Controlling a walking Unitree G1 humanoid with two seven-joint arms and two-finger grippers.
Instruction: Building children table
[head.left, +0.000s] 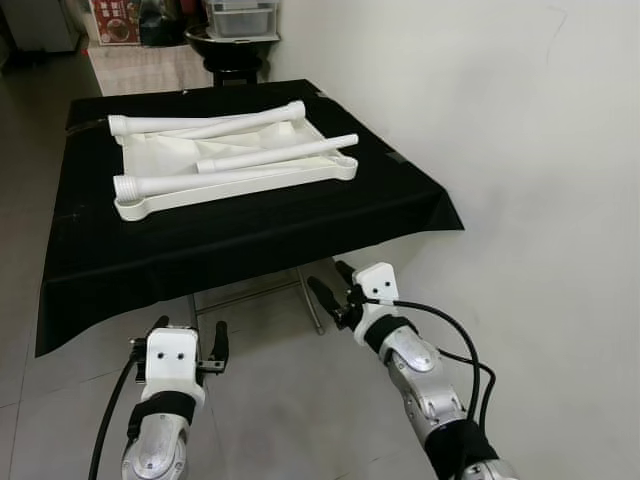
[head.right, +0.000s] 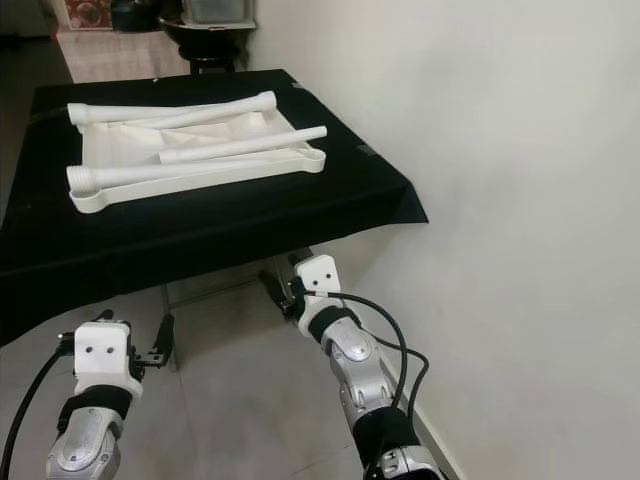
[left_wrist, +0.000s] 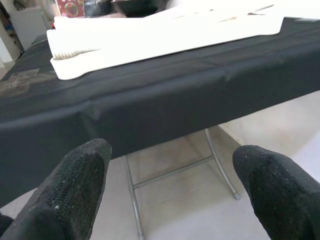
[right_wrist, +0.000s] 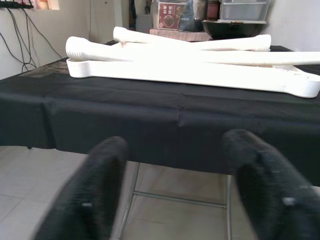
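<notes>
White child's tabletop (head.left: 160, 160) lying upside down on the counter (head.left: 250, 225), draped in a black cloth. Four white legs on it: one (head.left: 205, 122) along the far rim, one (head.left: 225, 128) slanting beside it, one (head.left: 275, 153) across the middle, one (head.left: 190, 182) along the near rim. Left claw (head.left: 188, 338) and right claw (head.left: 330, 281) both spread wide, gripping nothing, held in front of the counter's near edge, a little higher than its top. White wall (head.left: 520, 150) at right.

White wall (head.left: 520, 150), grey tiled floor (head.left: 280, 400) (glossy), black-draped stand (head.left: 250, 225)
</notes>
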